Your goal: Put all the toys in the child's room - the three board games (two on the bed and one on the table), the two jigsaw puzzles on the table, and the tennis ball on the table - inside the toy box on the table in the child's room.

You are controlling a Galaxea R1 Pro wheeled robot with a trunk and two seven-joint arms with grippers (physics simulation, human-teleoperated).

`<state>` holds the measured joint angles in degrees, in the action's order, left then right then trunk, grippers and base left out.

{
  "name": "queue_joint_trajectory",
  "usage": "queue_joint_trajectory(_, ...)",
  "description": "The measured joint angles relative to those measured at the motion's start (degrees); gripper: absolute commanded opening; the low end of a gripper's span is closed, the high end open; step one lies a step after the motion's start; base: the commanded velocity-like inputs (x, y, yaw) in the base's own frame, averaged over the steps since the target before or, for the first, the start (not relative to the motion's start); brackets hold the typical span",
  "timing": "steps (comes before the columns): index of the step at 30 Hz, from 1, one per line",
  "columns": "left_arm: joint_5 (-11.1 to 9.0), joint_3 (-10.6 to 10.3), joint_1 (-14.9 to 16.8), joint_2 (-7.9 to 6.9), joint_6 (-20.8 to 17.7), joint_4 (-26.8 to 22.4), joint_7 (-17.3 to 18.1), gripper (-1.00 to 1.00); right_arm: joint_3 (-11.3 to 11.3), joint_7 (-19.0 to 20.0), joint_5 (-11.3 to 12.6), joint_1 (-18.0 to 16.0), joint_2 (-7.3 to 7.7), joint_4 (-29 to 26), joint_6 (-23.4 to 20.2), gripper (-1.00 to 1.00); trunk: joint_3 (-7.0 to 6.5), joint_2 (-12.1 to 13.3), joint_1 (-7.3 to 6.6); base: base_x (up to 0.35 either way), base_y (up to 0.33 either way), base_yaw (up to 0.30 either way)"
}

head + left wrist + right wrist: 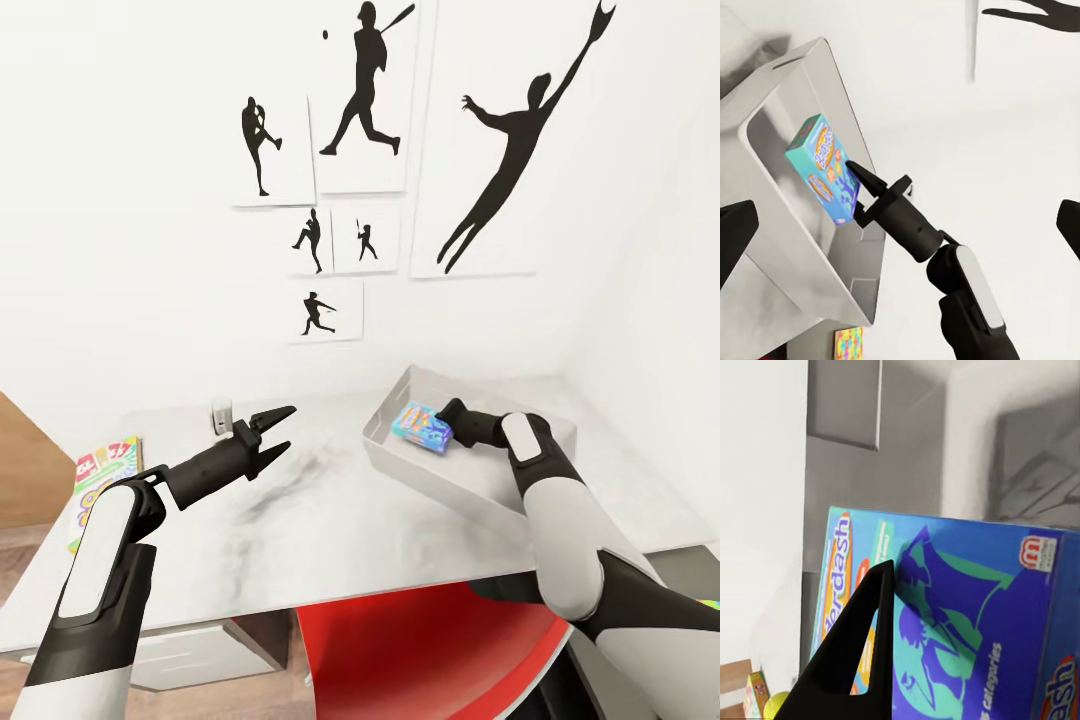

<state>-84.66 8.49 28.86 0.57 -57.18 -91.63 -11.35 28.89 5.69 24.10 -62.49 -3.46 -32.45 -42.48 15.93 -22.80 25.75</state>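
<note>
The right gripper (pixel 447 421) pinches the stiff, light blue board game (pixel 424 426) by its edge over the toy box (pixel 400 455) near the desk's right back corner, while the left gripper (pixel 274 432) hangs spread.

- Bright, even, diffuse light; white wall (pixel 150 250) nearly washed out
- Grey table (pixel 330 520) carries a soft dark smudge of shadow under the left gripper (pixel 275 430)
- Head view sharp, with lines bowing toward the edges
- Right wrist view: finger (pixel 855 660) a flat black silhouette against the box (pixel 967 622)
</note>
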Motion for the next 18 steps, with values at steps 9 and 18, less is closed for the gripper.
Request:
queue_joint_trajectory(9, 0.0, 0.0, 0.0, 0.05, 0.0, 0.0, -0.07, 1.0, -3.02, -0.07, -0.05, -0.01, -0.3, -0.09, 0.1, -1.0, 0.01, 0.0, 0.0, 0.0, 0.0, 0.0)
queue_joint_trajectory(18, 0.0, 0.0, 0.0, 0.07, 0.0, 0.0, -0.09, 1.0, -5.08, -0.14, -0.05, -0.02, -0.39, -0.11, 0.18, -1.0, 0.04, 0.0, 0.0, 0.0, 0.0, 0.0)
